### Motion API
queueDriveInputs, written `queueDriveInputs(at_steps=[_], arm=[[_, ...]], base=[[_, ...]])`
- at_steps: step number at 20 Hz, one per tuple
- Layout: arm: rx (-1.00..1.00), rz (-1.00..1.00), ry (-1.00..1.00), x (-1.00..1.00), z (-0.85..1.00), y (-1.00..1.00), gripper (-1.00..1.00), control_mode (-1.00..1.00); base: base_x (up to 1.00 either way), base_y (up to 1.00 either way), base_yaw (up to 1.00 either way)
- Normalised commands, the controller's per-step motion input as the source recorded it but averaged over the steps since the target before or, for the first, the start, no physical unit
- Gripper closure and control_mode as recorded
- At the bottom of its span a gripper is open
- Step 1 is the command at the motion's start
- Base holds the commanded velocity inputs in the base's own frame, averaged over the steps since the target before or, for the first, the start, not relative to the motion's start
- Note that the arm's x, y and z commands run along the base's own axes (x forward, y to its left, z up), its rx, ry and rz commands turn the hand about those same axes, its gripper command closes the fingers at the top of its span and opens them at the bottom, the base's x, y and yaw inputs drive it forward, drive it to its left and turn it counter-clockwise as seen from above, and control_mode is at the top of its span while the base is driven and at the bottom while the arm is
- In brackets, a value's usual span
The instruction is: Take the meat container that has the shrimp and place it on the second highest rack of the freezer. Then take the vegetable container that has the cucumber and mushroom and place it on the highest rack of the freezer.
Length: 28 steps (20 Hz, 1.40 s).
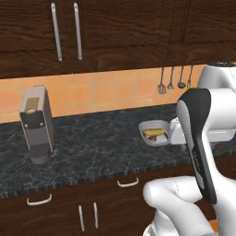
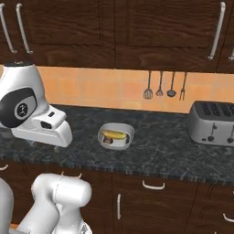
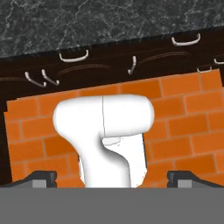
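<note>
A grey metal bowl (image 2: 116,136) with a thick rim and rounded-square outline sits on the dark marbled bench (image 2: 155,151), roughly midway between its back wall and its front edge. This is the vegetable container. Inside it lies a long yellow-green cucumber (image 2: 114,135), nearly as long as the bowl is wide, and a small dark brown mushroom (image 2: 107,141) rests just beside the cucumber, toward the bowl's front.

Seen from the left base view, the same bowl (image 1: 155,132) stands close to the white robot arm, with the cucumber (image 1: 153,132) lying across it.

Behind the bowl, four kitchen utensils (image 2: 165,87) hang on the orange tiled wall (image 2: 100,89). Well apart from the bowl, to its right in the right base view, stands a silver toaster (image 2: 214,122). Well apart on the other side stands a grey coffee machine (image 1: 37,124). Dark wooden cabinets (image 2: 137,27) hang above the bowl, and drawers with pale handles (image 2: 152,185) run below the bench.

The hand (image 3: 112,177) points down at an orange brick floor (image 3: 183,109), its two dark fingertips (image 3: 40,177) spread wide apart with nothing between them.
</note>
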Motion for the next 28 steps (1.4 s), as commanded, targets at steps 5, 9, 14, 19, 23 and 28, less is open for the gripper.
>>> queueDriveInputs(at_steps=[5, 9, 14, 19, 23, 28], arm=[[0.00, 0.00, 0.00, 0.00, 0.00, 0.00, -1.00, 1.00], [0.00, 0.00, 0.00, 0.00, 0.00, 0.00, -1.00, 1.00], [0.01, -0.03, 0.00, 0.05, -0.10, -0.15, -1.00, -1.00], [0.06, -0.30, 0.00, 0.20, -0.42, -0.88, -1.00, -1.00], [0.06, -0.47, 0.00, 0.59, -0.50, -0.62, -1.00, -1.00], [0.02, -0.48, 0.00, 0.80, -0.55, -0.23, -1.00, -1.00]], base=[[0.44, 0.15, -0.03], [0.46, 0.00, -0.02], [0.22, 0.00, 0.00], [0.00, 0.00, 0.00], [0.00, 0.00, 0.00], [0.00, 0.00, 0.00]])
